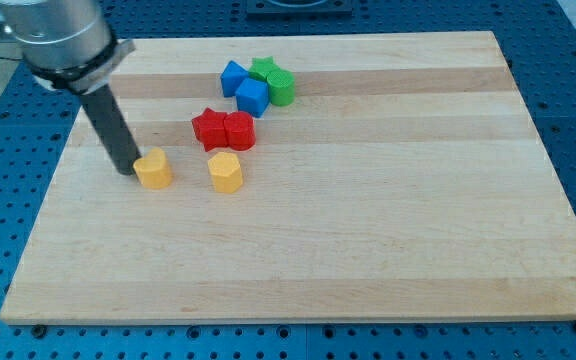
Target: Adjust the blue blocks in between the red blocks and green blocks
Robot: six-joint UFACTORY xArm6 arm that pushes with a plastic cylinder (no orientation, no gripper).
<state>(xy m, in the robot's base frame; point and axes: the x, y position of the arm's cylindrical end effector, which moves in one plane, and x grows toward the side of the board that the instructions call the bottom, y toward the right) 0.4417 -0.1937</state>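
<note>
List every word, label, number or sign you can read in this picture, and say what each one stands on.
None: no readable text shows anywhere in the camera view.
The wooden board bears only grain.
The coloured blocks, such as the blue cube and the red blocks, carry no markings.
The arm's grey housing above my tip shows no legible label.

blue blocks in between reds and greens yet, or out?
Partly in: blue cube sits between green blocks and red blocks; other blue block sits left.
</note>
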